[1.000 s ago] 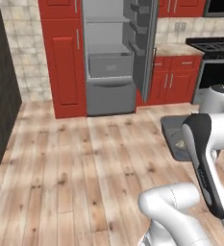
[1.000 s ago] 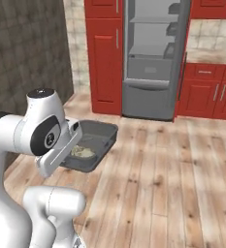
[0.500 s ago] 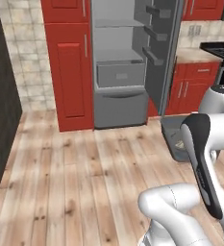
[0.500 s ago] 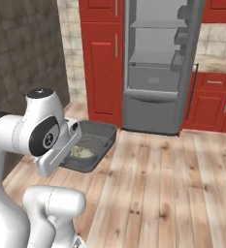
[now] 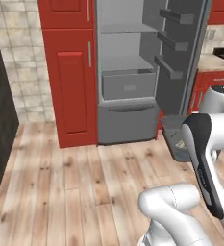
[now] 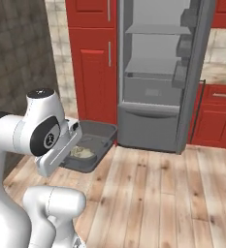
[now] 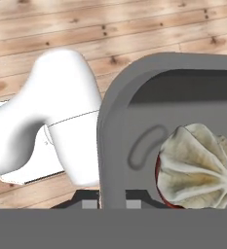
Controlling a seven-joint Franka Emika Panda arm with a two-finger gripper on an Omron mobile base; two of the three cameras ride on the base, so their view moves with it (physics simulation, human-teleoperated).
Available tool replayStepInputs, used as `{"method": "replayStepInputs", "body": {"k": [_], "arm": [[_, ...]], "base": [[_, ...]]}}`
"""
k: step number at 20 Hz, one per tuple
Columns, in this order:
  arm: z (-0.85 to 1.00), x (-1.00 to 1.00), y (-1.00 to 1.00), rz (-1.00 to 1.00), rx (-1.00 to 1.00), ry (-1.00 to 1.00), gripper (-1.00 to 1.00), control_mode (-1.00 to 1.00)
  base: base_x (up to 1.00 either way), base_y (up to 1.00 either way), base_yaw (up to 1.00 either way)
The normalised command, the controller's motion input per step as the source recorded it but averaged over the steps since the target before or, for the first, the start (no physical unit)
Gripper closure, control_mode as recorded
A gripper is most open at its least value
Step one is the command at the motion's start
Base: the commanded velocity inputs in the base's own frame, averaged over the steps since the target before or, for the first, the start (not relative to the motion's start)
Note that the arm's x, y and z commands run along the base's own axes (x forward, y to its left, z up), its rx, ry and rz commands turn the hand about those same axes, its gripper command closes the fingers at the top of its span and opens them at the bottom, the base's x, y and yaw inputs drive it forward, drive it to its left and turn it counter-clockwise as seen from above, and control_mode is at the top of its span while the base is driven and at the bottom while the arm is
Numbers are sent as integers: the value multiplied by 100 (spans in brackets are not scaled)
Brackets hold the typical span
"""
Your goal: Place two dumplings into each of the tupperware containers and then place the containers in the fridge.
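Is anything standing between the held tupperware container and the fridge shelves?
Nothing visible does. The fridge door is open, its shelves and drawer exposed, and bare wood floor lies between. The gripper is shut on the tupperware container, with dumplings inside.

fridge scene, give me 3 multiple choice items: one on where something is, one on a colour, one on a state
1. Where is the tupperware container?
A. on a fridge shelf
B. held up at the arm's end, above the wooden floor
C. lying on the floor

2. What colour are the cabinets beside the fridge?
A. red
B. white
C. blue

3. How is the fridge door?
A. shut
B. open
C. taken off

Answers:
1 B, the container sits in the gripper, clear of the planks.
2 A, the fronts on both sides are red.
3 B, the shelves and drawer inside are in plain sight.
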Motion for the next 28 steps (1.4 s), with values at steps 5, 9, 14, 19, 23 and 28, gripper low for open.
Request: {"method": "replayStepInputs", "body": {"k": [5,9,14,19,23,28], "arm": [[0,0,0,0,0,0,100,100],[0,0,0,0,0,0,100,100],[0,0,0,0,0,0,100,100],[0,0,0,0,0,0,100,100],[0,0,0,0,0,0,100,100],[0,0,0,0,0,0,100,100]], "base": [[100,16,0],[100,19,0],[100,4,0],[100,-1,0],[100,-6,0],[97,-32,-5]]}}
